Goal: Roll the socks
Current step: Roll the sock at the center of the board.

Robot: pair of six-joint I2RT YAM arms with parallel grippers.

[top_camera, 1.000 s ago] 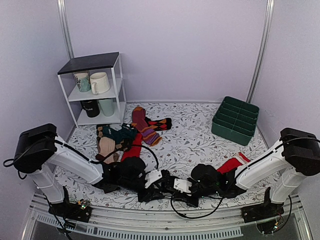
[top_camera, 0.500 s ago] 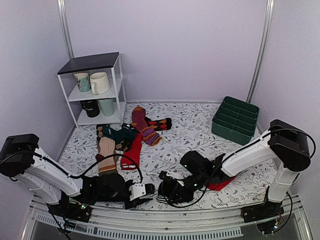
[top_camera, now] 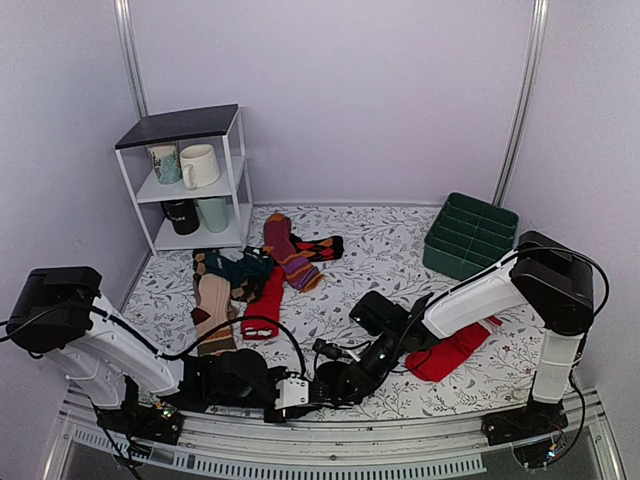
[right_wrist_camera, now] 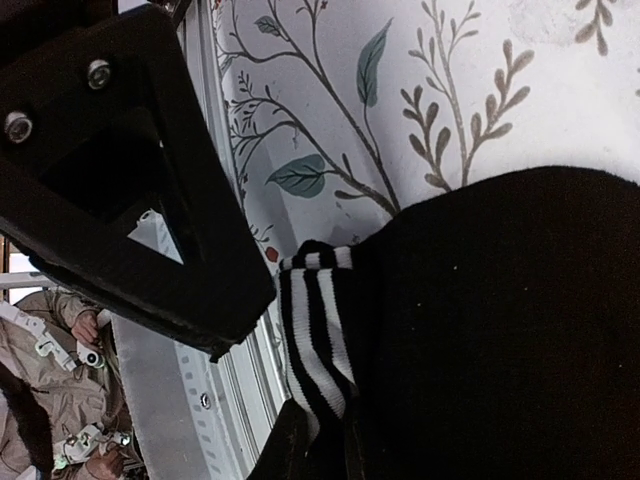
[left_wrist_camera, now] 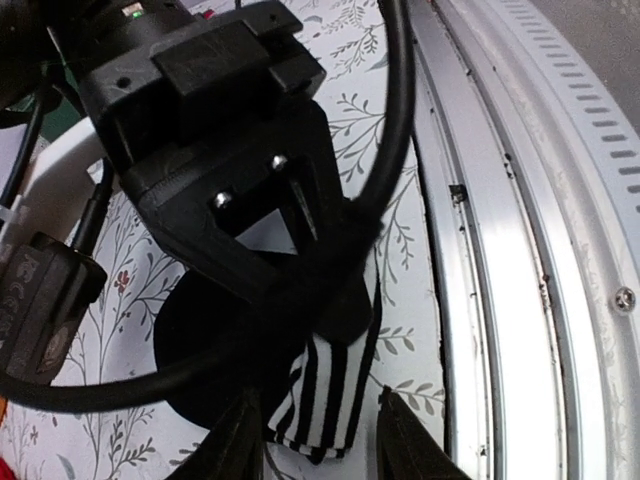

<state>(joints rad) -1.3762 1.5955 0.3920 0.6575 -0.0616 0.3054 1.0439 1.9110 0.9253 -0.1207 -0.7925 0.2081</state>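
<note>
The black socks [left_wrist_camera: 318, 398] lie at the near edge of the tabletop [top_camera: 380, 275], about midway between my two bases and just beside the metal rail [left_wrist_camera: 520, 300]. My right jaws are clenched on them. In the right wrist view the white-striped cuff runs straight down into the pinch, and the black body spreads out to the right of it. My left jaws stand released, one finger [left_wrist_camera: 243, 445] on each side of that same cuff, with a sliver of flowered tabletop showing beside the stripes (whether either finger brushes the fabric I cannot tell). My two wrists are nearly nose to nose, low over the tabletop. A red sock [top_camera: 452, 350] lies beside my right arm, apart from the black pair. On the far left a heap of mixed socks [top_camera: 250, 272] sits before a white shelf [top_camera: 190, 180] of mugs, and a green divided bin [top_camera: 470, 238] stands at the far right.
</note>
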